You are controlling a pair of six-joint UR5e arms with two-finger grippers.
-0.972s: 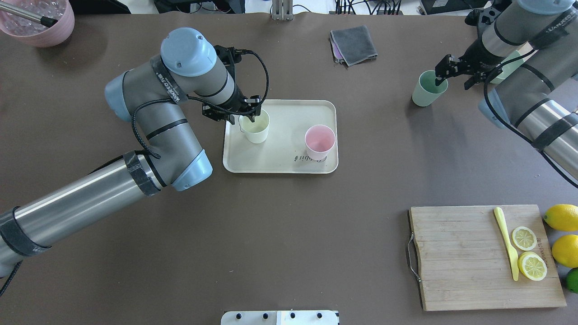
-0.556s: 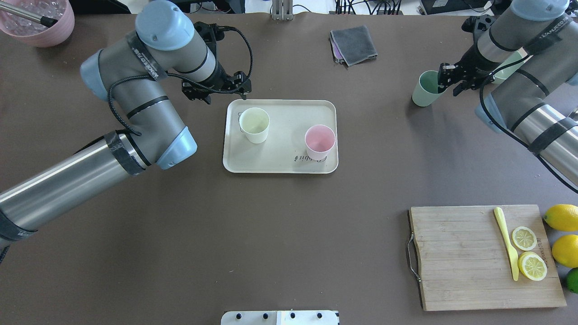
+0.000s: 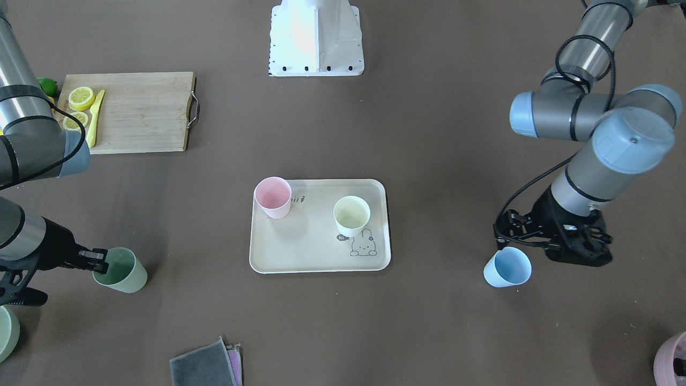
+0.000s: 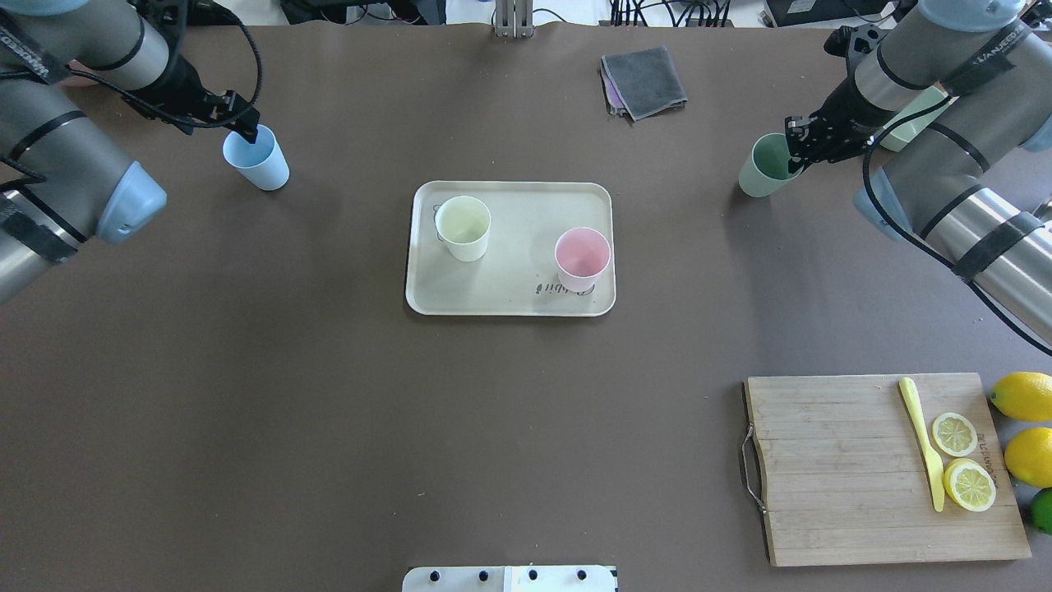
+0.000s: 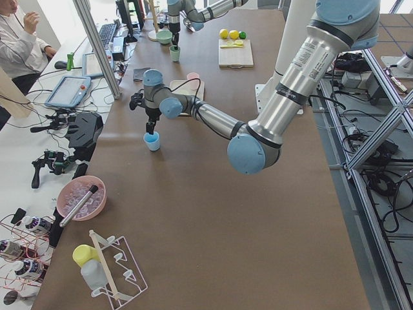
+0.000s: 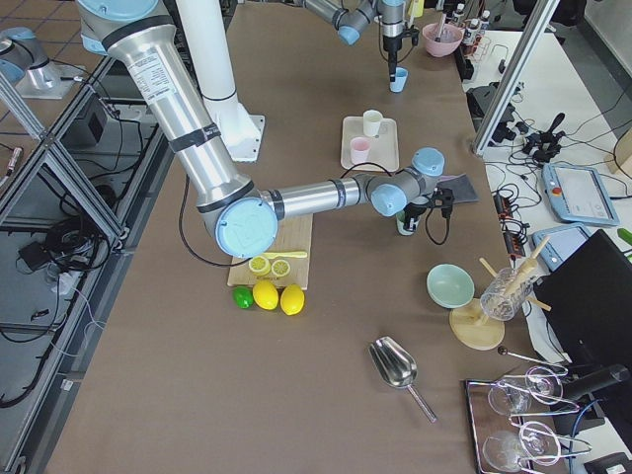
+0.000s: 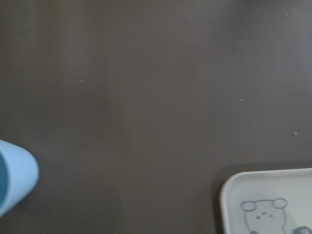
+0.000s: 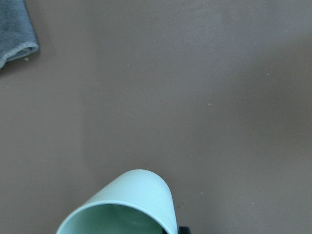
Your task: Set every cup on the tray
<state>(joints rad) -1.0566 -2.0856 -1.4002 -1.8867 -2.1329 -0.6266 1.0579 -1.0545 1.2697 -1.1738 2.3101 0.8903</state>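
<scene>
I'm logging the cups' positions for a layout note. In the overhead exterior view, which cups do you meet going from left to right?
blue cup → cream-yellow cup → pink cup → sage green cup

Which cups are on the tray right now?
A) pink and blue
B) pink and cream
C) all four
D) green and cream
B: the pink cup and the cream cup stand on the tray, while the blue cup and the green cup are off it on the table, one out to each side.
</scene>
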